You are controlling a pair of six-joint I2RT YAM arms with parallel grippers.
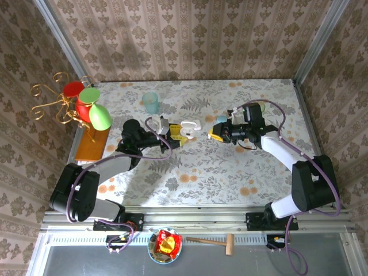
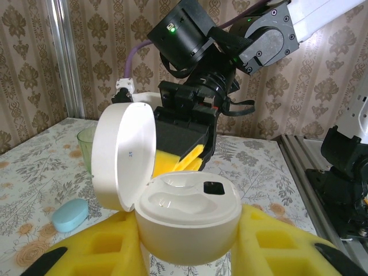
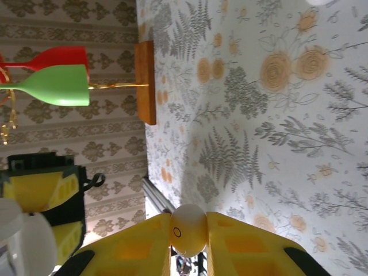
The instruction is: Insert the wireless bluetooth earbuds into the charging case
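One earbud [image 3: 188,230] pinched in our right gripper [image 3: 188,244], near the case | left gripper [image 2: 184,256] clamps open, empty-looking charging case [image 2: 190,215] | risk: we judge the smooth bud may slip or miss if misaligned

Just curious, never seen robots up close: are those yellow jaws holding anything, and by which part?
The left jaws grip the open charging case by its rounded base; the right jaws pinch a whitish earbud across its middle.
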